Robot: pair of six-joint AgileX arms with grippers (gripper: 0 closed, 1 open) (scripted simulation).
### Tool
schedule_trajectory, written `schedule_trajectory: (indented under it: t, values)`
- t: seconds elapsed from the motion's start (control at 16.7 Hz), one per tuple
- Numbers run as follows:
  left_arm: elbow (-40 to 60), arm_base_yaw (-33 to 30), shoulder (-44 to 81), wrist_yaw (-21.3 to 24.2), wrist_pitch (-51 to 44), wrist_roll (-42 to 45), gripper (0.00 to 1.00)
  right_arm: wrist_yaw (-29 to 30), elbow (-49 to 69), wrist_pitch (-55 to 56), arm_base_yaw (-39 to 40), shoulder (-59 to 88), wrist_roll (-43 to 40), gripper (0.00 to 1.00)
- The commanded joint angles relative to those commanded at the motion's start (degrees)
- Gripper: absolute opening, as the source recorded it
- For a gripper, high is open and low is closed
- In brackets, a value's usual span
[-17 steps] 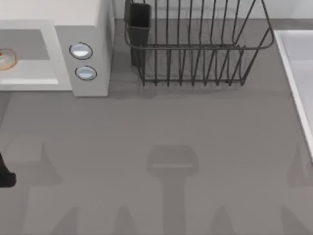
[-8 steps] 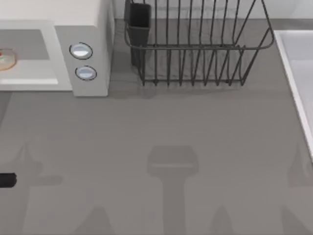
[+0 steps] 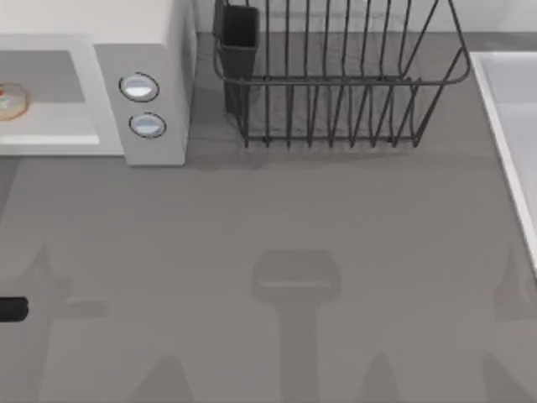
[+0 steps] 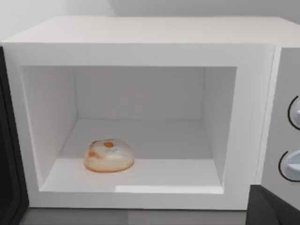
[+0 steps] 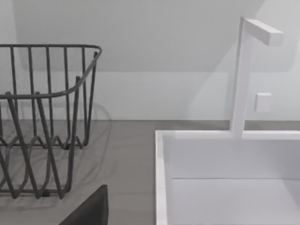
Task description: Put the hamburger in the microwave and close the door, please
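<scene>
Resting inside the microwave, the hamburger lay on the cavity floor, toward the door-hinge side and near the front lip, touching neither wall. From above, the bun showed at the table's far left, inside the open cavity, with the two dials on the panel beside it. The door stood open, its dark edge visible beside the cavity in the left wrist view. The left gripper appeared as a dark tip at the table's left edge, well in front of the microwave and clear of the bun; whether its fingers were parted could not be told, and nothing was seen in its hold. The right arm's wrist camera faced the wire dish rack and the white sink with its faucet; the state of its fingers could not be told either.
</scene>
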Motion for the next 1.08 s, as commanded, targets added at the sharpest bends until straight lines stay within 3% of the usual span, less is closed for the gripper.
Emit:
schedule_trajectory:
  t: [0.6, 0.9, 1.08]
  values:
    - [1.5, -0.7, -13.4, -0.7, -14.9, -0.2, 0.00, 0.0, 0.0, 0.0, 0.0, 0.0, 0.0, 1.00]
    - [1.4, -0.8, -13.0, -0.8, -15.2, -0.2, 0.00, 0.0, 0.0, 0.0, 0.0, 0.0, 0.0, 1.00]
    - [1.8, -4.7, -10.6, -4.8, -13.1, -0.2, 0.00, 0.0, 0.0, 0.0, 0.0, 0.0, 0.0, 1.00]
